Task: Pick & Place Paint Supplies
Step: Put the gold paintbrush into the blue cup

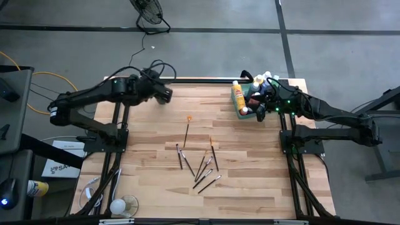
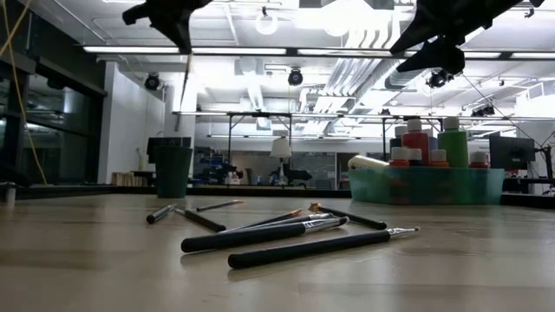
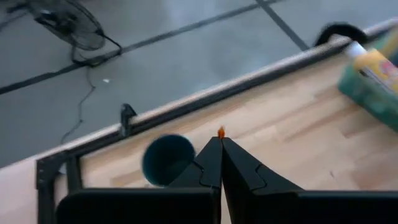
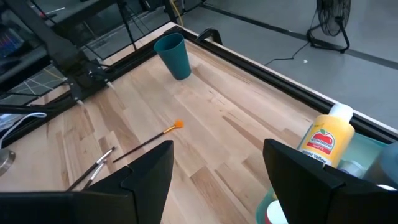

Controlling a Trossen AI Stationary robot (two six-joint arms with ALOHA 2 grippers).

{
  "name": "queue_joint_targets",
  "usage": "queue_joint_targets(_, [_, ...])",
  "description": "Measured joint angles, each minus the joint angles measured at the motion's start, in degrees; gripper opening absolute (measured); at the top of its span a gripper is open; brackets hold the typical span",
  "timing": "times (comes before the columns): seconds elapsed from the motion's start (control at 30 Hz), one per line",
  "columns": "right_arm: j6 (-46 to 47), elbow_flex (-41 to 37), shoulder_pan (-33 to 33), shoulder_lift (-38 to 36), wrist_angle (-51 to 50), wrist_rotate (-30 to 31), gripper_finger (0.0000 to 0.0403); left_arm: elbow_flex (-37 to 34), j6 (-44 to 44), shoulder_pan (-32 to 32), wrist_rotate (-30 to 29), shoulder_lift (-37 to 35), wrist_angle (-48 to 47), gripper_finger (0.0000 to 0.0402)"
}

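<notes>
Paintbrushes (image 1: 199,164): most lie loose mid-bench in a crossed scatter, and one orange-tipped brush (image 1: 187,130) lies apart, nearer the far edge. Likely light, thin, stiff and apt to roll; best pinched mid-handle, across the shaft, taking a brush that lies clear of the pile. One held brush (image 3: 220,132) is clamped in the left end effector (image 3: 220,140), fingers fully closed on it, orange tip poking out, shaft hanging down in the low view. It hangs above the dark round cup (image 3: 166,159) at the far left corner of the bench (image 1: 250,181); no brush shows inside the cup.

Paint bottles (image 2: 434,143) stand packed in the green tray (image 2: 425,186) at the far right corner, and a yellow bottle (image 4: 326,140) lies tilted on the tray's rim. Smooth hard plastic, probably slippery; grip the body below the cap. Right end effector (image 4: 217,152) hovers over the tray, fingers partly open, holding nothing.
</notes>
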Motion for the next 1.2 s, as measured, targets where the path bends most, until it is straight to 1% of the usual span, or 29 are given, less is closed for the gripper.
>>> queue_joint_targets(0.33, [0.1,0.0,0.0,0.0,0.2,0.0,0.0243,0.1,4.3,6.8,-0.7,0.0,0.4,0.0])
queue_joint_targets(0.53, [0.3,0.0,0.0,0.0,0.2,0.0,0.0243,0.1,6.9,9.9,1.1,0.1,-0.3,0.0])
queue_joint_targets(0.8, [0.5,0.0,0.0,0.0,0.2,0.1,0.0243,0.1,8.9,12.4,1.3,1.5,-0.4,0.0])
queue_joint_targets(0.93, [0.5,0.0,0.0,0.0,0.2,0.3,0.0243,-1.1,9.9,14.1,1.4,2.5,0.0,0.0])
queue_joint_targets(1.1, [1.6,0.0,0.0,0.0,0.2,0.3,0.0243,-1.7,9.9,14.0,2.0,2.7,0.6,0.0])
queue_joint_targets(1.2, [1.8,0.0,0.0,0.0,0.2,0.2,0.0243,-1.7,9.9,14.0,4.3,2.6,0.0,0.0])
